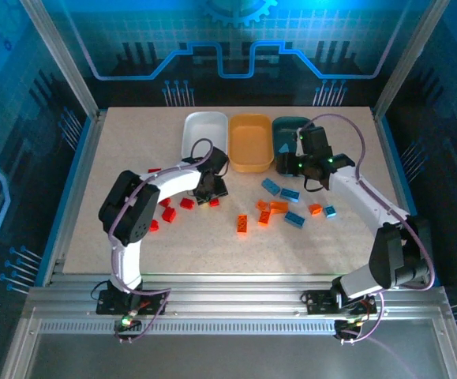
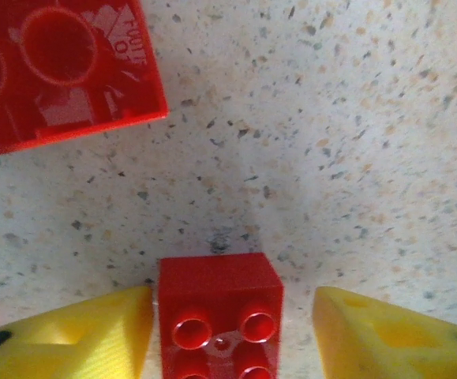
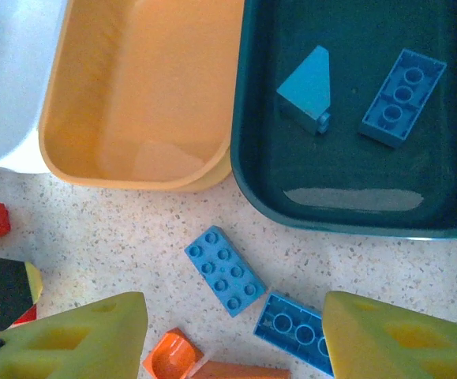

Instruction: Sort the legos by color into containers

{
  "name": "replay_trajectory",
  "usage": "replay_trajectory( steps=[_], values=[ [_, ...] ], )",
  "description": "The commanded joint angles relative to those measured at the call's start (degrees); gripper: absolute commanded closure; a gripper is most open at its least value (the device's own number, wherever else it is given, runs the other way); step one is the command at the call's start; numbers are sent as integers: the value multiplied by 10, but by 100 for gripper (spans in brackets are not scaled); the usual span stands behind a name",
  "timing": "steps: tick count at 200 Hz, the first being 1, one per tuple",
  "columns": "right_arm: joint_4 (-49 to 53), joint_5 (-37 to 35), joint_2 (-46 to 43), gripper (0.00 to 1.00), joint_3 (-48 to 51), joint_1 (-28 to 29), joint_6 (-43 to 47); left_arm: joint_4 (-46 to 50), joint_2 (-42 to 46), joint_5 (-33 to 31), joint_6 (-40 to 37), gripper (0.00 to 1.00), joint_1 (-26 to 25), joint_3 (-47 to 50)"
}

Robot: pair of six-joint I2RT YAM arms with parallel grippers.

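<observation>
Near-left of the shallow yellow-orange plastic tub, the left gripper straddles a small red studded plastic brick, jaws parted, not yet pinching. One finger sits closer, so centre before squeezing its flat sides. The right gripper hangs released, empty, off that tub's near-right corner. Red likely belongs in the white tub just left of it.

There's a white tub, an orange tub, a teal tub; red bricks, orange bricks, blue bricks; speckled beige table; yellow fingers.
</observation>
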State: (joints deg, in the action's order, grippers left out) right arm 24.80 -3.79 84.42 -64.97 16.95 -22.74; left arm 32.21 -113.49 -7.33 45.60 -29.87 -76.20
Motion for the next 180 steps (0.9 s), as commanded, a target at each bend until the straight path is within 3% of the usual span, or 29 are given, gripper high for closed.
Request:
replay_trajectory(
  steps=[1, 17, 44, 73, 104, 136, 180],
  values=[
    [-8, 12, -17, 39, 14, -7, -9, 49, -24, -36, -61, 52, -8, -15],
    [-8, 14, -23, 39, 18, -8, -8, 48, -25, -40, -65, 62, -8, -6],
    [-4, 20, -39, 39, 27, -8, -8, 49, -12, -43, -72, 71, -11, 0],
    [8, 38, -62, 40, 42, 2, -20, 82, 26, -52, -103, 72, -27, -45],
    [30, 6, -74, 39, 68, 65, -36, 121, 45, -93, -161, 72, -20, -146],
    [3, 6, -87, 39, 119, 102, -77, 141, -13, -78, -187, 71, 35, -271],
    [24, -12, -90, 39, 120, 167, -90, 191, -160, -37, -218, 69, 95, -470]
  ],
)
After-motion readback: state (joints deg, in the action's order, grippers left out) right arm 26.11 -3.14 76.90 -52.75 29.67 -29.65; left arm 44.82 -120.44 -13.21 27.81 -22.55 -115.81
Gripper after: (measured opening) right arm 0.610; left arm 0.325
